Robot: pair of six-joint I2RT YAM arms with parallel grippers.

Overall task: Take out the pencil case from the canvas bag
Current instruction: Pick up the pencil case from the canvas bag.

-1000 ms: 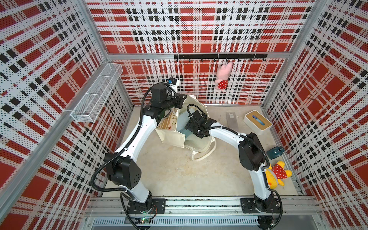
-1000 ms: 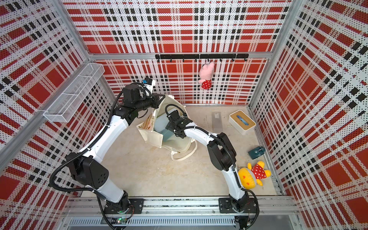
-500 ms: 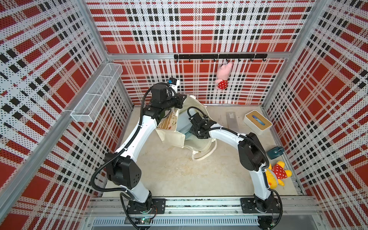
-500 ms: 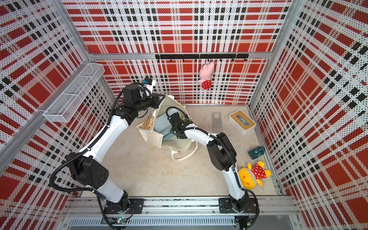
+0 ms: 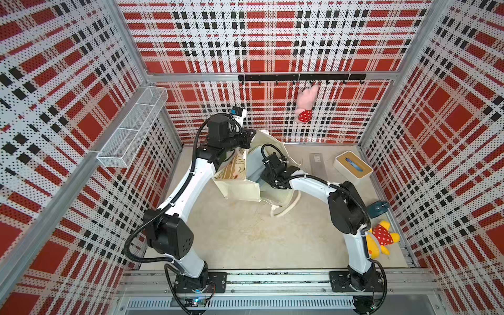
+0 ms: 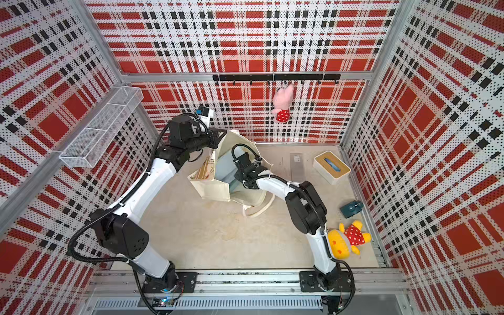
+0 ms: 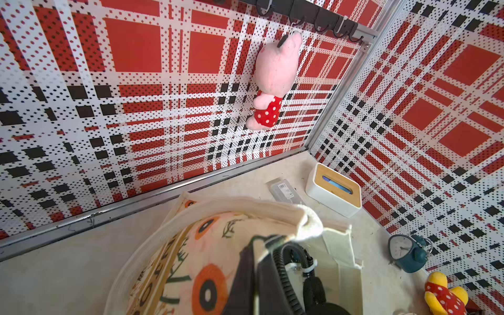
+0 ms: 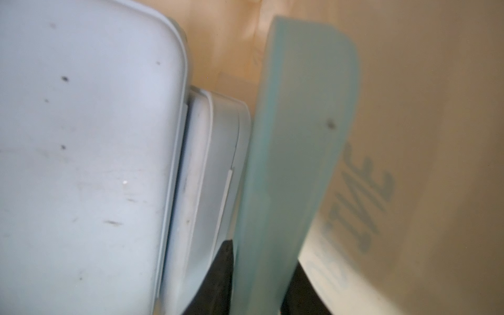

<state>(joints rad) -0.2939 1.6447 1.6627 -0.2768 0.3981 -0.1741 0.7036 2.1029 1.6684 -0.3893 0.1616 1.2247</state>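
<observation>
The cream canvas bag (image 5: 240, 188) (image 6: 212, 188) stands slumped mid-table, its mouth upward. My left gripper (image 5: 249, 137) (image 7: 255, 245) is shut on the bag's upper rim, holding it open. My right wrist (image 5: 272, 163) reaches down into the mouth, so the top views hide its fingers. In the right wrist view my right gripper (image 8: 261, 253) is closing on a thin pale teal slab, apparently the pencil case (image 8: 294, 136), with a black finger on each side. Beside it in the bag are a big pale blue-grey object (image 8: 81, 152) and a smaller grey box (image 8: 212, 152).
A white box with a wooden lid (image 5: 352, 164) and a flat clear case (image 5: 316, 161) lie at the back right. A teal alarm clock (image 5: 377, 208) and a yellow plush (image 5: 380, 240) sit by the right wall. A pink plush (image 5: 306, 103) hangs from the rail. A wire basket (image 5: 133, 125) juts from the left wall.
My right wrist has shifted slightly further into the bag's mouth, and its jaws have closed in. The left arm has stayed put, but the bag's front rim has shifted a little to the right.
</observation>
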